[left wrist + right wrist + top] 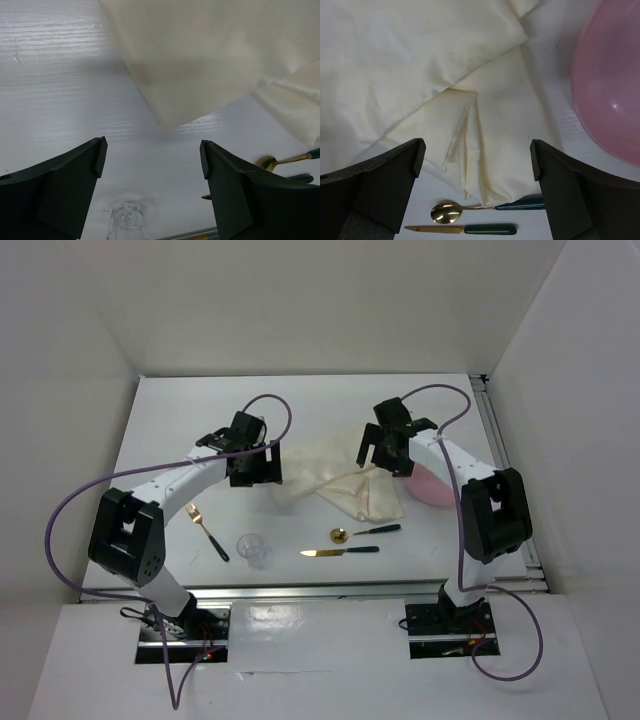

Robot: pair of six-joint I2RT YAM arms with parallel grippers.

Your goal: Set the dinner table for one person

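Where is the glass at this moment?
In the top view, the glass stands left of centre on the dinner table, between the fork and the knife.

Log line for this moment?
left pincer open, above table | right pincer open, above cloth | cloth crumpled | nothing held

Surface (200, 410): white, flat, rectangular; my two bases stand at its near edge.
Cloth (320, 475): cream, rumpled, lying mid-surface; its right part is folded over on itself.
Pink dish (432, 490): on my right, just beside the cloth's right edge.
Fork (207, 530): gold head, dark green handle, on my left, lying at an angle.
Glass (254, 550): clear, upright, near the front edge, just right of the fork.
Spoon (365, 532): gold bowl, green handle, just beside the cloth's near fold.
Knife (340, 552): gold blade, green handle, just nearer to me than the spoon, not touching it.
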